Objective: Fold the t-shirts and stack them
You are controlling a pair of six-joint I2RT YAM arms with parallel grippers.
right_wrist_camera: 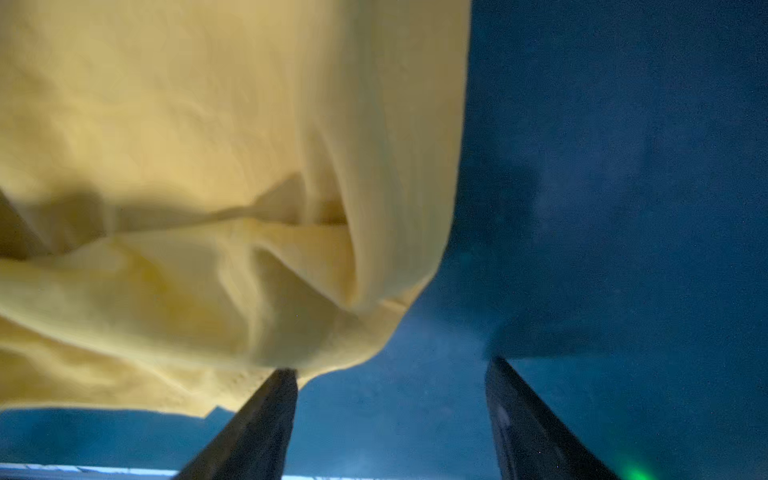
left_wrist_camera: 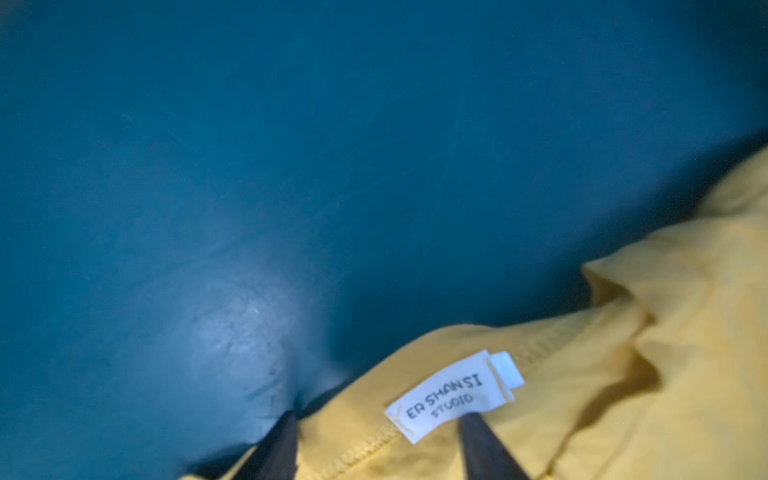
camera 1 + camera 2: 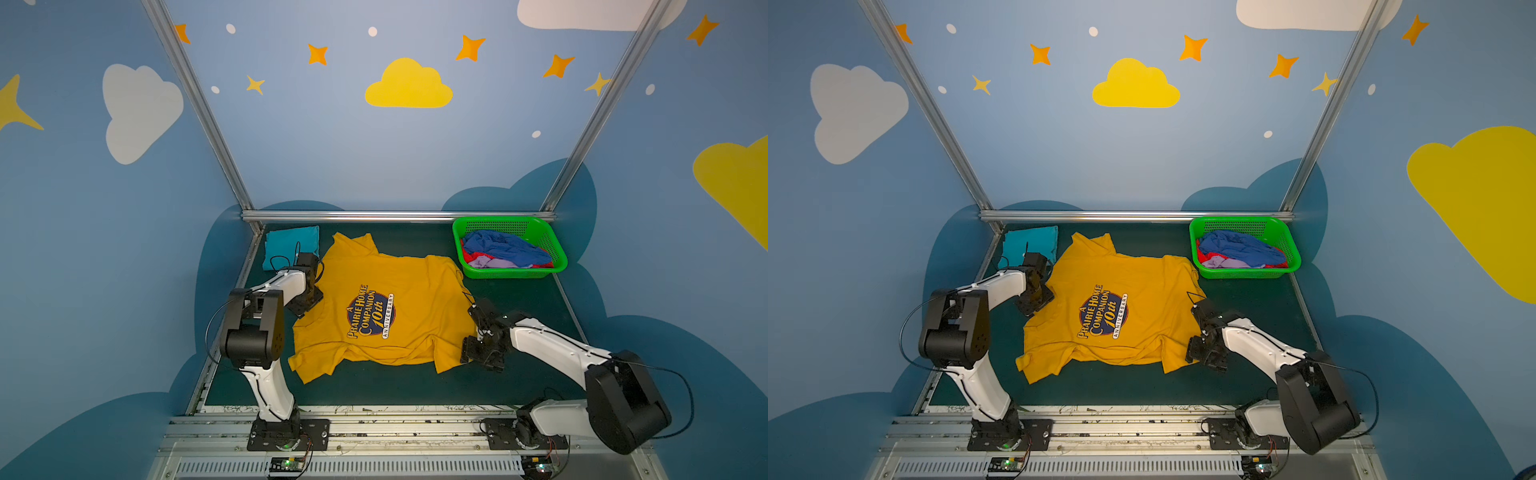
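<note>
Spreading step, by judgement, first fold not begun. Both top views: yellow tee (image 3: 419,291) flat at mid-frame, print up; teal tee (image 3: 291,243) folded to its upper left; green basket (image 3: 509,273) to its upper right, holding other tees (image 3: 500,249); left gripper (image 3: 308,298) at the collar, right gripper (image 3: 468,351) at the lower-right hem corner. Left wrist view: jaws parted astride the neck label (image 2: 453,395). Right wrist view: jaws parted, empty, cloth against one finger. Next move calls for pinching the hem corner with the right gripper alone.
</note>
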